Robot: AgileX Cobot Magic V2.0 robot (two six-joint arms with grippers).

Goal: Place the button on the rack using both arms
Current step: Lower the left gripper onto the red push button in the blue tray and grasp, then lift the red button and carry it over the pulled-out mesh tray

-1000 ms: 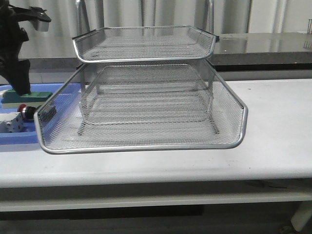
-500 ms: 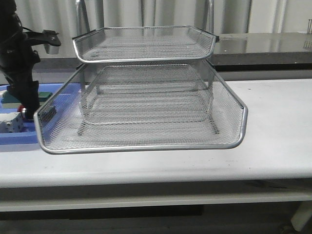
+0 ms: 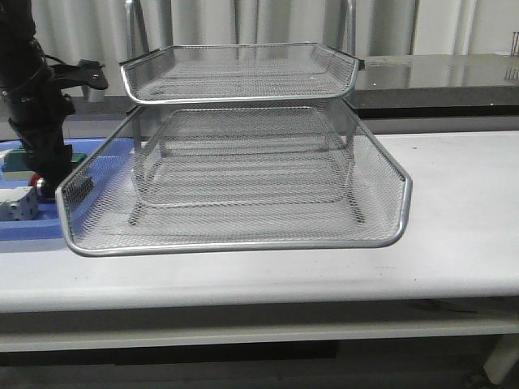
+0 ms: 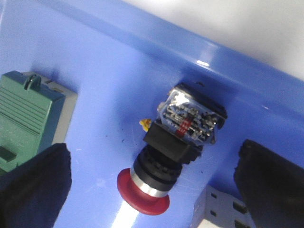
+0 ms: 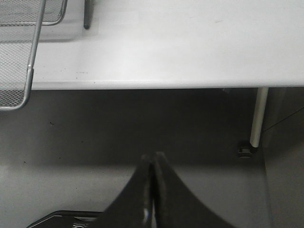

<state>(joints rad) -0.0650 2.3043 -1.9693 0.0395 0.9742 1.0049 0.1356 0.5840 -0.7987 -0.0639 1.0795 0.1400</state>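
Our left pincer [image 4: 152, 185] hangs wide astride the button [image 4: 173, 152] to grip its body, while our right pincer [image 5: 152, 190] waits pressed together, off the surface [image 5: 190, 42].

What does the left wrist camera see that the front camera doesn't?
Only the left wrist view shows the whole button, lying on its side between the open left pincer fingers, beside a green block. Only the front view shows the whole rack. Both show the blue tray and a bit of the button's red cap.
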